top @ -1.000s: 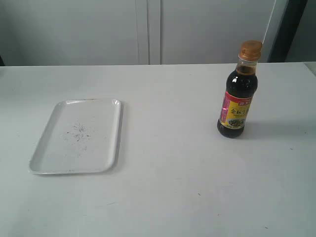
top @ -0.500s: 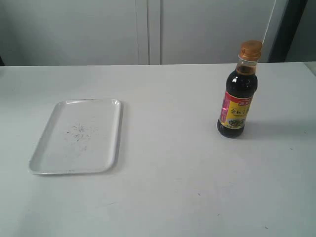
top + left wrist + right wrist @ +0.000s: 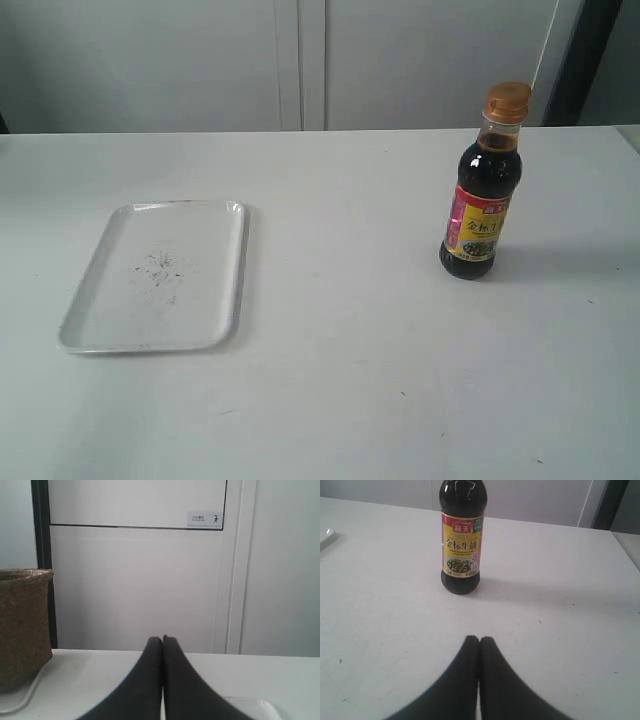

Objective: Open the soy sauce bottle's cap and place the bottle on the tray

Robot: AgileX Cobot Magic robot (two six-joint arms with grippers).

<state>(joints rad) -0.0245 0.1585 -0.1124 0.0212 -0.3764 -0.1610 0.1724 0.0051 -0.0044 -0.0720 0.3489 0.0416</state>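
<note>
The soy sauce bottle (image 3: 482, 190) stands upright on the right of the white table, its orange-brown cap (image 3: 507, 101) closed. The white tray (image 3: 158, 276) lies flat on the left with dark scuffs at its centre and nothing on it. Neither arm shows in the exterior view. In the right wrist view the bottle (image 3: 462, 540) stands ahead of my right gripper (image 3: 479, 640), which is shut and empty, well short of it; the cap is cut off there. My left gripper (image 3: 162, 640) is shut and empty, and a corner of the tray (image 3: 257, 707) shows beside it.
A woven brown basket (image 3: 22, 625) stands on the table's edge in the left wrist view, with white cabinet doors (image 3: 140, 580) behind. White panels (image 3: 300, 60) line the back of the table in the exterior view.
</note>
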